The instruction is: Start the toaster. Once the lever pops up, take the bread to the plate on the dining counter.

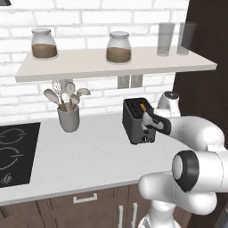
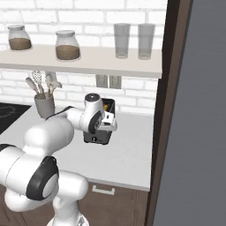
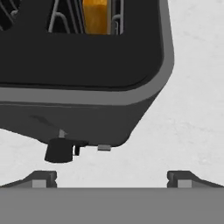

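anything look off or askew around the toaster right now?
Nothing stands out. The toaster sits upright on the white counter, bread seated in its slot, and the gripper, jaws apart, hangs by its lever end.

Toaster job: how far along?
Early. Done: the arm has reached the toaster, and the bread sits in a top slot. In hand: the claw, fingers wide apart, hovers over the toaster's front end near its black lever, gripping nothing. Left: start the toaster, await the pop-up, lift the bread, carry it to the plate.
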Tool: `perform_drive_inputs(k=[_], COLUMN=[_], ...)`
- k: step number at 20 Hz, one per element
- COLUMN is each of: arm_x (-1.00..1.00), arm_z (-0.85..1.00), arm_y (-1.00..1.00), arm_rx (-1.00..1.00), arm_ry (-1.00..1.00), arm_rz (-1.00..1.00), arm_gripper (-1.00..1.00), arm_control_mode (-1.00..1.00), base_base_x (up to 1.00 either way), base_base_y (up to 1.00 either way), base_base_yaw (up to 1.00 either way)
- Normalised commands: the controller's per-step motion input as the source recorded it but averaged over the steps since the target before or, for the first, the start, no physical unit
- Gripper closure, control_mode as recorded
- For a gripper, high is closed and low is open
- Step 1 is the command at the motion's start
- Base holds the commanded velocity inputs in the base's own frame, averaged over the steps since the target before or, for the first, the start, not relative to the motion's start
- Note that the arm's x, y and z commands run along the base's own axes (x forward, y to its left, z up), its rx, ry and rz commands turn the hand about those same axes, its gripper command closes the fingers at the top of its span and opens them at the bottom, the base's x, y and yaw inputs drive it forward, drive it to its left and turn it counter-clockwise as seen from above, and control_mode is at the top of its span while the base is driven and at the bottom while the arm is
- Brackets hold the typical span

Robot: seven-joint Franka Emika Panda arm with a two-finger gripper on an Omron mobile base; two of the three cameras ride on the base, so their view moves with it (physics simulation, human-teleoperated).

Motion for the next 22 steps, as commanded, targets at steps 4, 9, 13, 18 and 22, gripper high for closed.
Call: perform_drive_inputs(k=[4, 9, 13, 18, 22], arm_x=[-0.18, -0.17, -0.10, 0.00, -0.06], arm_z=[0.31, 0.38, 0.38, 0.24, 0.36], arm_y=[0.00, 0.00, 0.00, 0.00, 0.00], arm_rx=[0.00, 0.00, 0.00, 0.00, 0.00], arm_ry=[-0.03, -0.06, -0.19, -0.21, -0.32], arm_rz=[0.00, 0.00, 0.00, 0.00, 0.00], arm_gripper=[-1.00, -1.00, -1.00, -1.00, -1.00], arm_control_mode=[-1.00, -1.00, -1.00, -1.00, -1.00], base_base_x=[0.00, 0.00, 0.00, 0.00, 0.00], base_base_y=[0.00, 0.00, 0.00, 0.00, 0.00], base_base_yaw=[0.00, 0.00, 0.00, 0.00, 0.00])
